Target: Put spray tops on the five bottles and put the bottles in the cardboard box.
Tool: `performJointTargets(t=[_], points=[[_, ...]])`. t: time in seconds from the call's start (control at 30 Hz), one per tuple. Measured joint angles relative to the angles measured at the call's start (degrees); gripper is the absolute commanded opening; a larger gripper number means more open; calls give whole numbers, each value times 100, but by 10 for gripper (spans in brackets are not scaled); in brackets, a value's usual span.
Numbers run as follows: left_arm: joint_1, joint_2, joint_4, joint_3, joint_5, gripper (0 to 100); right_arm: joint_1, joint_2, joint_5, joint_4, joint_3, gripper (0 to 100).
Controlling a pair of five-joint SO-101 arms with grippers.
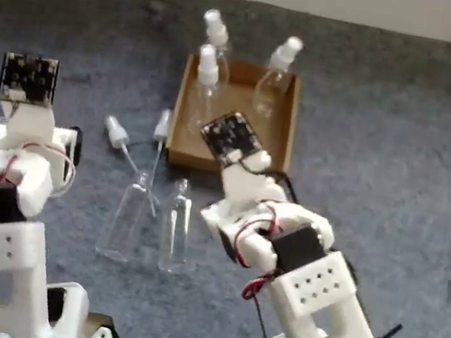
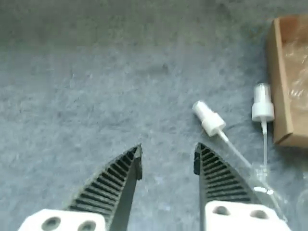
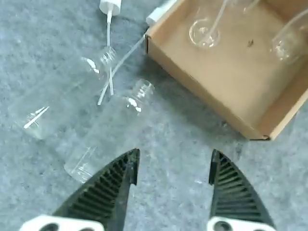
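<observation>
Two uncapped bottles (image 1: 175, 228) lie on the carpet just left of and nearer than the cardboard box (image 1: 286, 131), spray tops (image 1: 116, 130) beside them; probably light, slick, thin-walled, so grip mid-body gently; left gripper (image 2: 167, 161) and right gripper (image 3: 173, 166) both gape wide, empty.

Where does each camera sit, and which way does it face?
High view: fixed above, behind the arms, looking down at the cardboard box; both arms show.
Left wrist view: on that wrist, down past the open left claw at two spray tops.
Right wrist view: on that wrist, down past the open right claw at two uncapped bottles.
Both wrist views share the box.
</observation>
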Motion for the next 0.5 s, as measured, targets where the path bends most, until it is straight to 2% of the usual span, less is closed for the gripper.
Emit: performJointTargets(t=[0.17,0.27,0.4,0.5], points=[[-308,1837,1143,-1890,-18,142,-53,1169,-440,0,-246,189],[-466,2936,1582,-2989,-18,167,-360,1811,-677,0,-668,193],[-835,4035,1829,-4044,-18,267,-932,2435,-1029,-167,-1029,272],[-1090,4607,1846,-4466,-9,274,-1248,2840,-1108,-598,-1108,314]])
